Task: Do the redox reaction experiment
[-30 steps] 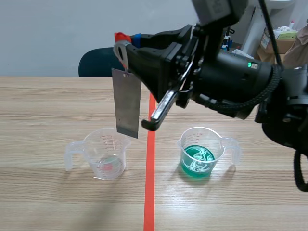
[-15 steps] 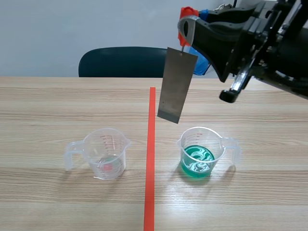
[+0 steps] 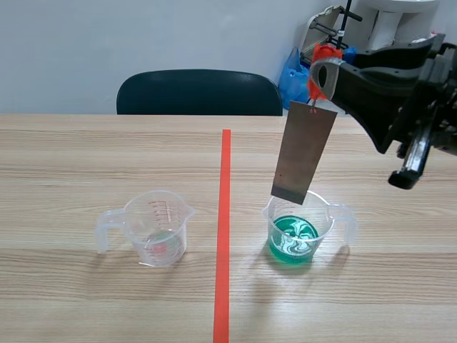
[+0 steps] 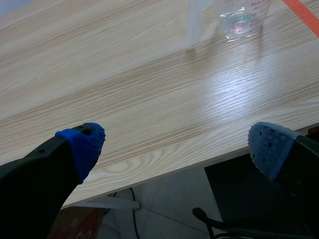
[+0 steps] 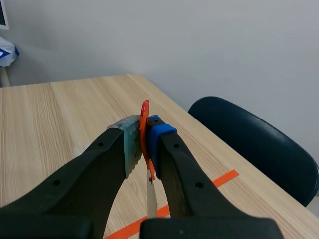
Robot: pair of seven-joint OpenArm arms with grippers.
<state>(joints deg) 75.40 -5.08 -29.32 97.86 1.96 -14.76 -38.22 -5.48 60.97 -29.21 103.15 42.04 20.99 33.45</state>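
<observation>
Dark chair point(image 3: 198, 91) behind wooden table point(image 3: 71, 157)

Two beakers point(image 3: 158, 230) point(image 3: 300, 232); one sheet point(image 3: 303, 153); one chair point(image 3: 198, 93)

I've got my left gripper point(image 4: 177, 149) hanging over the near edge of the wooden table point(image 4: 124, 74), blue pads point(image 4: 84, 147) spread wide, nothing between them. Well ahead, a clear measuring cup point(image 4: 241, 17) stands upright, with the orange tape line point(image 4: 304, 12) near it.
</observation>
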